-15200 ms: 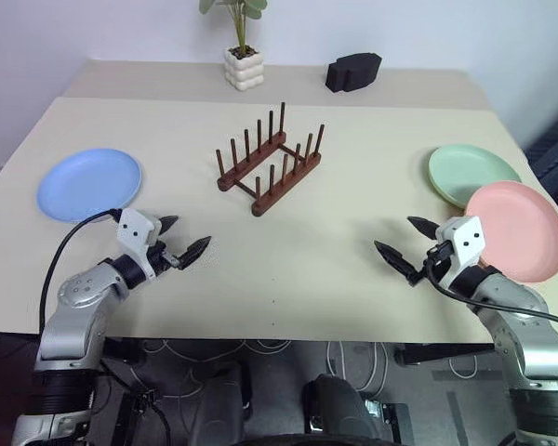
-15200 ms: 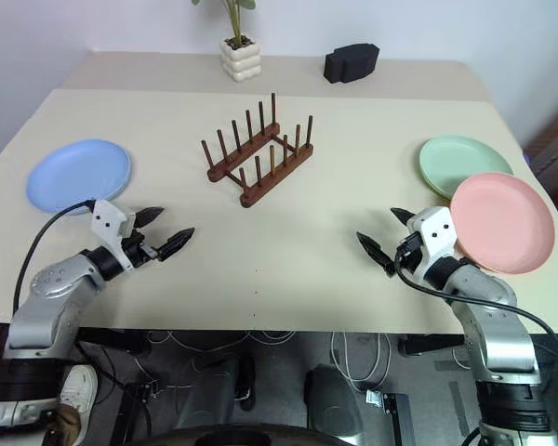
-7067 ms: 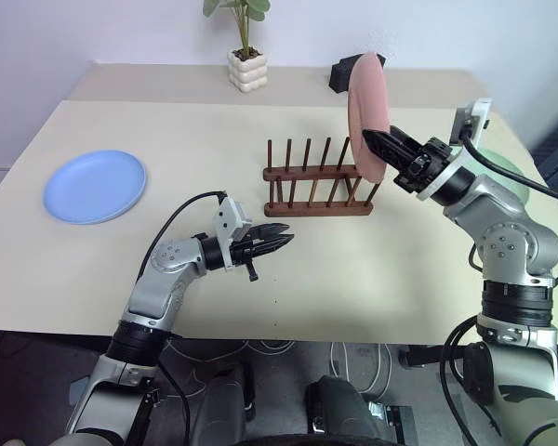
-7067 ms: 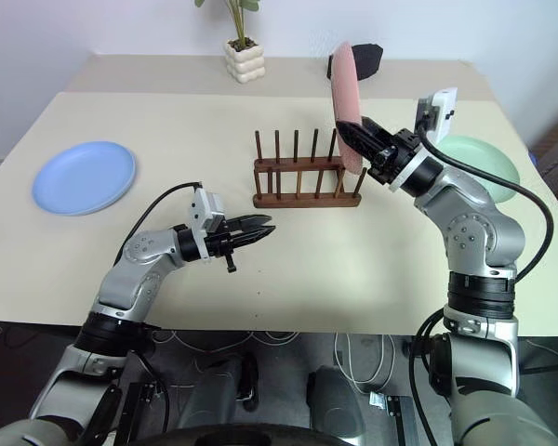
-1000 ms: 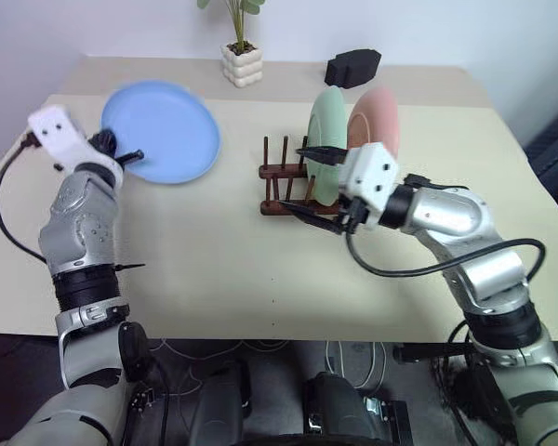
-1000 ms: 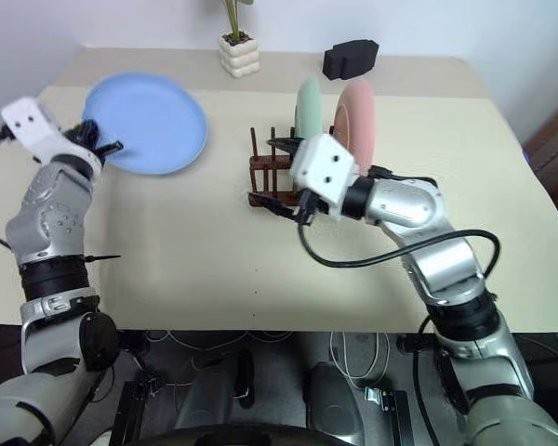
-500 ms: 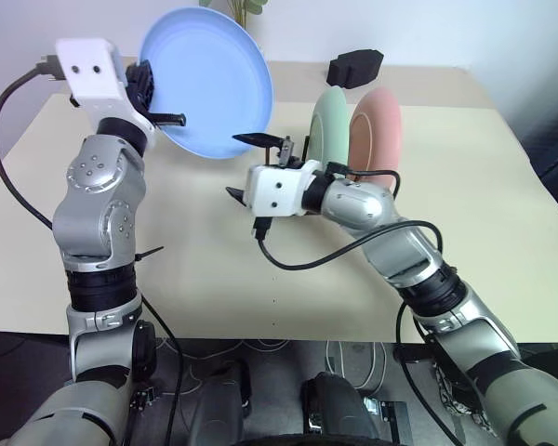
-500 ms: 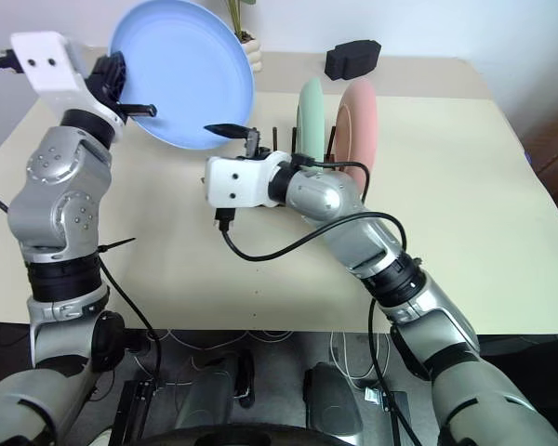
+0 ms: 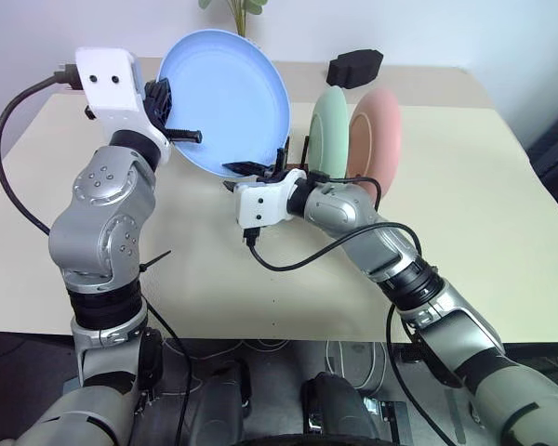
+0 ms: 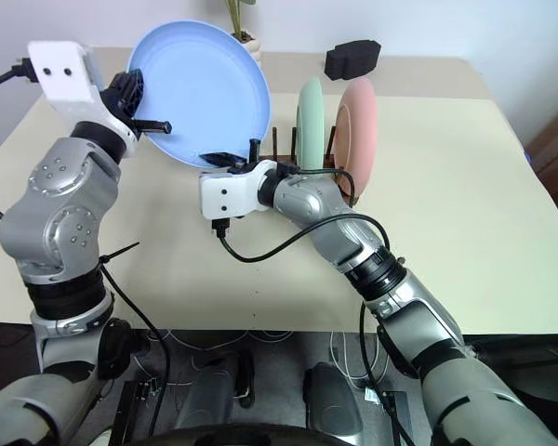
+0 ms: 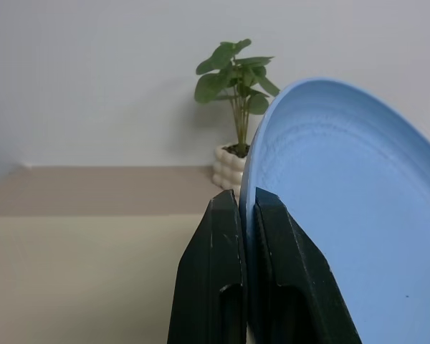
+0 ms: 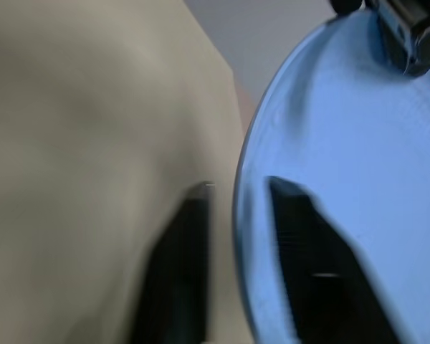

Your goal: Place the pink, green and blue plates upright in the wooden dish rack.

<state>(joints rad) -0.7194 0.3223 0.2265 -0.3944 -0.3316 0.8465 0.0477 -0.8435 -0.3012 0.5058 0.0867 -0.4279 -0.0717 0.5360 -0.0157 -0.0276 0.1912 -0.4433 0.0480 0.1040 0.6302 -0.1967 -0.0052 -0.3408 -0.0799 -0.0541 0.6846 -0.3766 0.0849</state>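
left gripper [image 9: 188,136]: jaws clamped on the left rim of the blue plate [image 9: 225,98], no gap beside the plate edge in the left wrist view. Same hold as half a second ago; a second ago it carried the plate lower and further toward the counter's left edge.
blue plate: off the counter [image 9: 502,214], raised and tilted near upright, hollow face toward the camera, over the back-left part of the counter, just left of the rack. A second ago it hung lower and flatter; 15 s ago it lay flat near the left edge.
right gripper [image 9: 256,168]: arm reaches across from the right, jaws at the plate's lower rim, one finger on each face of the rim in the right wrist view [image 12: 236,215]. Jaws drawn in around the rim; whether they press it, cannot tell. A second ago the jaws stood wide by the rack; half a second ago still wide just under the plate.
wooden dish rack [image 10: 277,139]: mid-counter, mostly hidden behind the right arm and the plates; a few peg tops show left of the green plate. Same spot as a second ago.
green plate [image 9: 327,124]: upright in the rack, edge-on, unchanged over the last second. 15 s ago flat near the right edge.
pink plate [image 9: 374,130]: upright in the rack just right of the green one, apart from it, unchanged. 15 s ago flat near the right edge.
potted plant [image 11: 234,107]: back edge of the counter, behind the blue plate.
black object [image 9: 356,67]: back edge, right of the plant, unmoved.
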